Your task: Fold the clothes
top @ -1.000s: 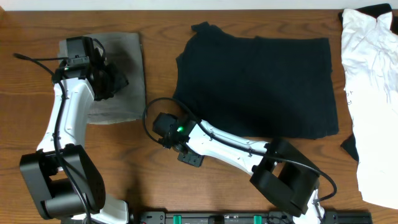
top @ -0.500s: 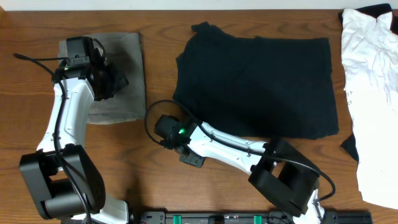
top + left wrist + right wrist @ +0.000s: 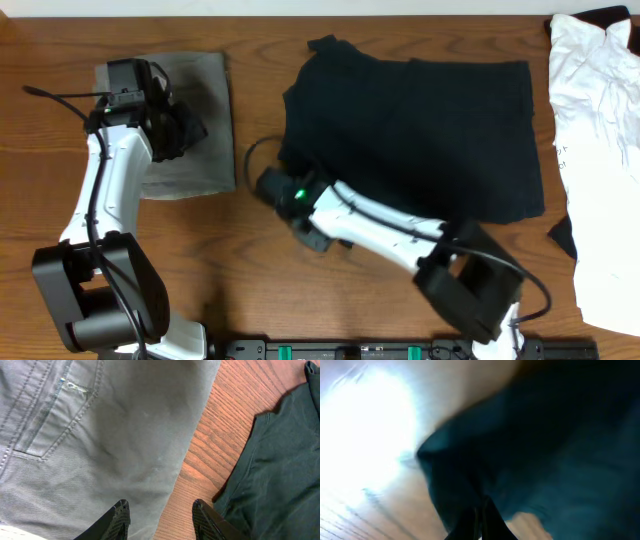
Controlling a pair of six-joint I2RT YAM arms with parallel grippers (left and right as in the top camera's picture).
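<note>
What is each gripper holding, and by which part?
Right gripper pinches the plain black short-sleeved T-shirt at its lower-left corner, overhead view. Left gripper: open, nothing held.

T-shirt is showing plain black; trousers are reading grey-green with matching stitch lines; garment is showing white with small dark print; table is showing brown wood grain; left arm and right arm are showing white with black joints, green light glowing on the right one

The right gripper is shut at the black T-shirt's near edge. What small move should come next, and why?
Probably lift that edge slightly. The right gripper looks pinched on the T-shirt fabric, though that view is blurred, and the shirt lies flat and unfolded on the table.
</note>
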